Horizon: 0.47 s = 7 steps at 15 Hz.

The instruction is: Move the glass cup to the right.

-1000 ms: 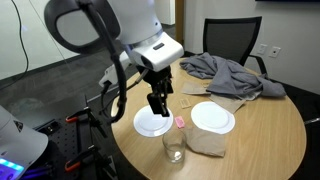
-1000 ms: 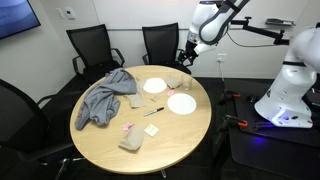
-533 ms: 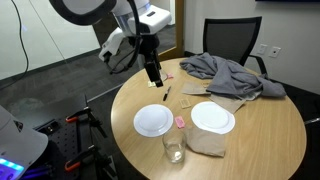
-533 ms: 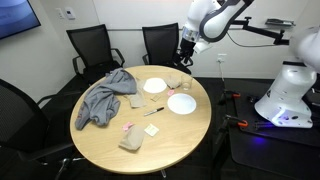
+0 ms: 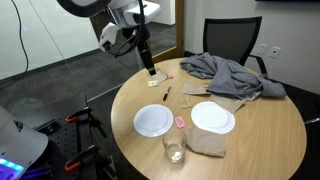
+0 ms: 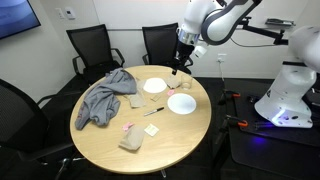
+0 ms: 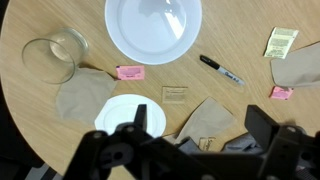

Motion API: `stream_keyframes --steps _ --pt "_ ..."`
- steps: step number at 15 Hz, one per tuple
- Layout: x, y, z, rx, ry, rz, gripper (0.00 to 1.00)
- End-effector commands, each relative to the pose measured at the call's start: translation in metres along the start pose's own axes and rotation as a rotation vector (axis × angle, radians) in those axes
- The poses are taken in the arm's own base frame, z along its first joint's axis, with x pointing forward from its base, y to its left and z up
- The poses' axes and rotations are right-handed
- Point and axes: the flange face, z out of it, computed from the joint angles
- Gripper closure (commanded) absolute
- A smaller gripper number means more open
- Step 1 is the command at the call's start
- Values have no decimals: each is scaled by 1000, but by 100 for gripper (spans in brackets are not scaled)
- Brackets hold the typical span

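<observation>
The glass cup (image 5: 174, 148) is a small clear tumbler standing near the table's front edge, between two white plates. In the wrist view the glass cup (image 7: 55, 55) is at the upper left, beside a brown napkin. My gripper (image 5: 148, 68) hangs high above the left plate, well away from the cup. In the wrist view its two dark fingers (image 7: 200, 135) stand wide apart with nothing between them. It also shows in an exterior view (image 6: 177, 67).
Two white plates (image 5: 153, 121) (image 5: 213, 117) lie on the round wooden table (image 5: 260, 140). A grey cloth (image 5: 230, 72) is heaped at the back. Brown napkins (image 5: 207, 142), a black marker (image 7: 220, 70) and pink packets (image 7: 128, 72) lie about. Office chairs ring the table.
My gripper has risen a little from high above the cup's area and moved back, away from the cup. The cup and plates have not moved.
</observation>
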Motion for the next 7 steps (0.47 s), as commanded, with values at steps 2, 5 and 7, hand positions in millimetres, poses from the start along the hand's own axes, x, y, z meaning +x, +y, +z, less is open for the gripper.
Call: stream_keyframes --steps 2,5,7 --pt "-3 -9 0 3 -6 -23 0" --pt "-4 -12 1 4 -9 -30 0" --pt "-4 -12 1 4 -9 -30 0"
